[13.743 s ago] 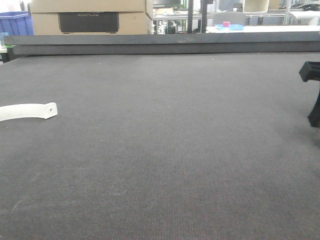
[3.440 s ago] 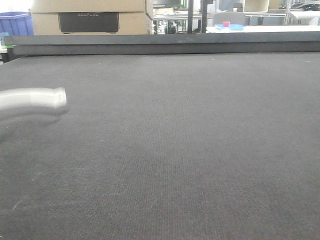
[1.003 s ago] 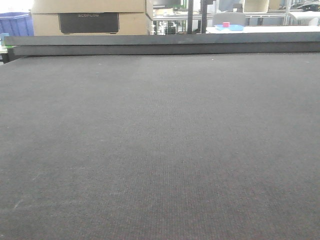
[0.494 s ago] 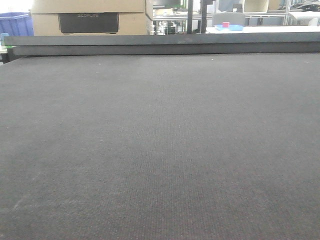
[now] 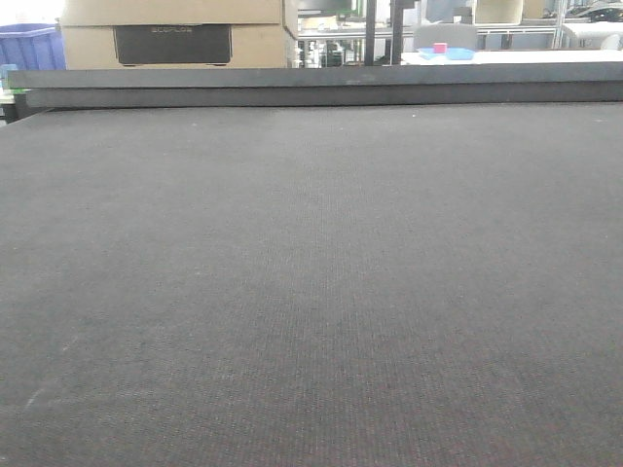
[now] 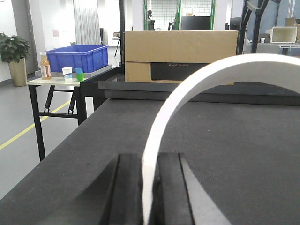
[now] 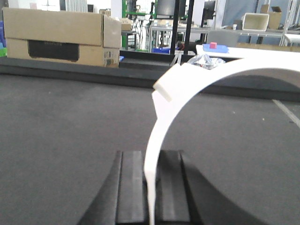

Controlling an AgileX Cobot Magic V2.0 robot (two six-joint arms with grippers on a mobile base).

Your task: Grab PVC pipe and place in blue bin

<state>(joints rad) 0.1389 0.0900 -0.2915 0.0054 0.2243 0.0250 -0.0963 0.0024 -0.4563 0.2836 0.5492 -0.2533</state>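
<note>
In the left wrist view my left gripper (image 6: 150, 161) is shut on a white curved PVC pipe piece (image 6: 187, 89) that arcs up and off to the right, above the dark mat. In the right wrist view my right gripper (image 7: 151, 157) is shut on another white curved PVC piece (image 7: 161, 122) with a stepped end (image 7: 166, 86). The blue bin (image 6: 79, 57) stands on a side table beyond the table's far-left corner; it also shows in the front view (image 5: 29, 44). Neither gripper nor pipe shows in the front view.
A cardboard box (image 6: 180, 56) sits behind a raised black rail (image 5: 311, 86) at the table's far edge. The side table (image 6: 51, 82) also holds a bottle (image 6: 45, 65) and small cups. The table's left edge (image 6: 61, 154) drops to the floor.
The front view looks the same over the last second. The white pipe seen at its left edge 3.4 s ago has left that view.
</note>
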